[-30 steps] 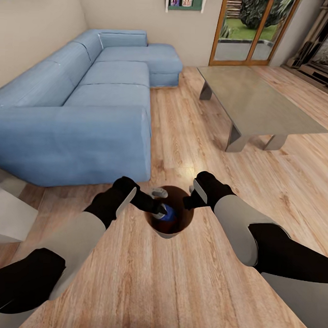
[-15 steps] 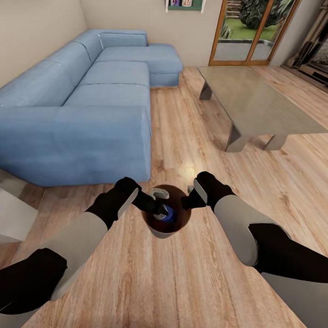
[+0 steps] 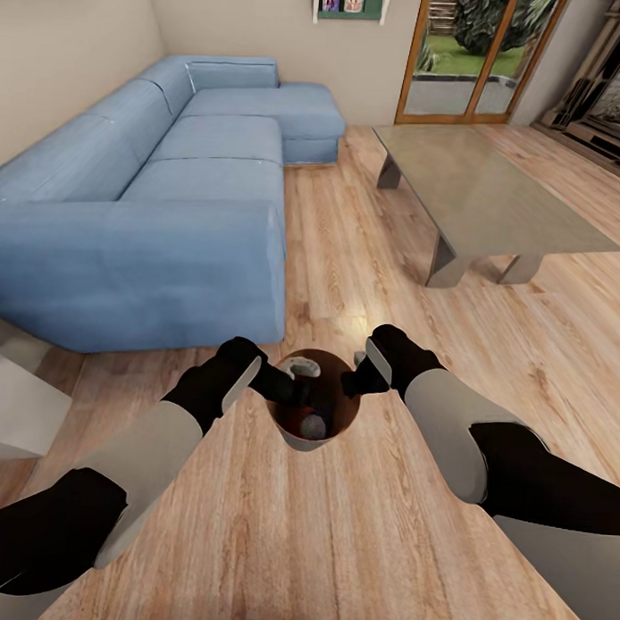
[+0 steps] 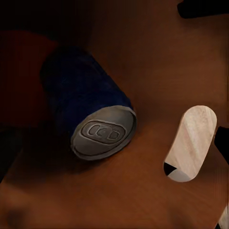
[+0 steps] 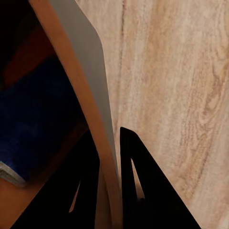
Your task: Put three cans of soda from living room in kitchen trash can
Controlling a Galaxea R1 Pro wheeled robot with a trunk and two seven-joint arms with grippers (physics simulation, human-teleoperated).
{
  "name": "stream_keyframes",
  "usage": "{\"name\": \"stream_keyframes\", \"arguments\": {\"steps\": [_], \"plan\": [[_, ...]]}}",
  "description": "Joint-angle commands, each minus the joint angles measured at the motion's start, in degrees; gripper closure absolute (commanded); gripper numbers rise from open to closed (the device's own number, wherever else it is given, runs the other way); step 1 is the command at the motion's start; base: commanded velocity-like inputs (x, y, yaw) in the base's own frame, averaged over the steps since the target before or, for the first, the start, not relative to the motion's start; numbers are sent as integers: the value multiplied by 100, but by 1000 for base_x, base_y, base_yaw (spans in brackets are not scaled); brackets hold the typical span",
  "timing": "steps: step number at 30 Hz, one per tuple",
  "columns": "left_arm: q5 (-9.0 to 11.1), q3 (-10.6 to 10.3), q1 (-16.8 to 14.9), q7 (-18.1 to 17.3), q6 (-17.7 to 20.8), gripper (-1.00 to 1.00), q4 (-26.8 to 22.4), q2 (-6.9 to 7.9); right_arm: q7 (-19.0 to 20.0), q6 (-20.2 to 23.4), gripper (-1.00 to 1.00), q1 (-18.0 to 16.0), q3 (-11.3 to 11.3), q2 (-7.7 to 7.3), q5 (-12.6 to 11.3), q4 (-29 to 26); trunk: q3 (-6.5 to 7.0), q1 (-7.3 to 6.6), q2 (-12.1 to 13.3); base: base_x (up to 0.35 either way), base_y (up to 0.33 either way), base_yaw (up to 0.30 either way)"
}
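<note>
Dark grey, wood-lined round bin [image 3: 313, 435]: rim pinched by right gripper [image 5: 109, 157] for steadiness. Blue silver-topped can [image 4: 88, 114] lies inside, released; left gripper [image 3: 294, 392] finger state unclear.

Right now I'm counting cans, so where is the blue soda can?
The blue soda can lies on its side inside the dark grey round bin, on the wooden floor between both hands in the head view.

It was a home's living room: a blue sectional sofa [image 3: 171, 180] stood near a low coffee table [image 3: 493, 196] on wood flooring [image 3: 338, 525], by glazed garden doors [image 3: 471, 52].
</note>
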Motion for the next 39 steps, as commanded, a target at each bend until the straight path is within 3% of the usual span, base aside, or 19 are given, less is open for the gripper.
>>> {"name": "stream_keyframes", "arguments": {"steps": [1,9,12,13,15,16,18,19,20,21,24,26,27,28,29,33,35,37,39], "plan": [[-333,-12,1,22,0,-100,151,14,11,1,100,-6,-38,1,-89,-1,1,-1,0,0,0,0],[-316,-6,1,-6,0,-100,6,37,11,1,100,-6,-38,1,-89,5,1,-1,0,0,0,0],[-291,20,28,-45,0,-100,-525,69,5,1,100,-6,-36,1,-89,14,1,-1,0,0,0,0],[-276,32,52,-69,0,-100,-946,151,4,1,100,-8,-33,1,-89,27,1,-1,0,0,0,0],[-270,37,62,-106,0,-100,-1222,261,0,1,100,-10,-28,1,-89,36,1,-1,0,0,0,0],[-267,40,66,-135,0,-100,-1350,349,-3,1,100,-10,-26,1,-88,41,1,-1,0,0,0,0],[-250,45,73,-317,0,-100,-1672,722,-14,1,100,-8,-23,1,-77,50,1,-1,0,0,0,0],[-241,51,76,-670,0,-100,-1887,1127,-27,1,100,-7,-22,1,-64,59,1,-1,0,0,0,0],[-241,56,77,-813,0,-100,-1934,1256,-32,1,100,-7,-21,1,-60,60,1,-1,0,0,0,0],[-239,116,80,-1233,0,-100,-2027,1622,-41,1,100,-6,-21,1,-50,60,1,-1,0,0,0,0],[-238,271,87,-1542,0,-100,-2074,1988,-46,1,100,-5,-20,1,-43,58,1,-1,0,0,0,0],[-257,526,172,-1693,0,-100,-2110,2395,-50,1,100,0,-30,1,-35,50,1,-1,0,0,0,0],[-269,573,225,-1703,-37,-100,-2114,2464,-50,1,100,0,-31,-1,-32,49,1,-1,0,0,0,0],[-280,613,293,-1702,-118,-100,-2114,2525,-48,1,100,1,-32,-37,-31,49,1,-1,0,0,0,0],[-307,722,618,-1551,-449,-100,-2096,2718,-44,1,100,4,-31,-238,-29,49,1,-1,0,0,0,0],[-312,784,1089,-924,-915,-100,-2073,2806,-39,1,100,15,-23,-552,26,28,1,-1,0,0,0,0],[-290,854,1640,-364,-1528,-100,-2068,2813,-35,1,100,81,3,-829,197,0,1,-1,0,0,0,0],[-282,941,1893,-156,-1806,-100,-2064,2809,-20,1,100,152,20,-908,268,-41,1,-1,0,0,0,0],[-280,1209,2311,164,-2309,-100,-2040,2794,4,1,100,337,40,-994,344,-242,1,-1,0,0,0,0]]}}
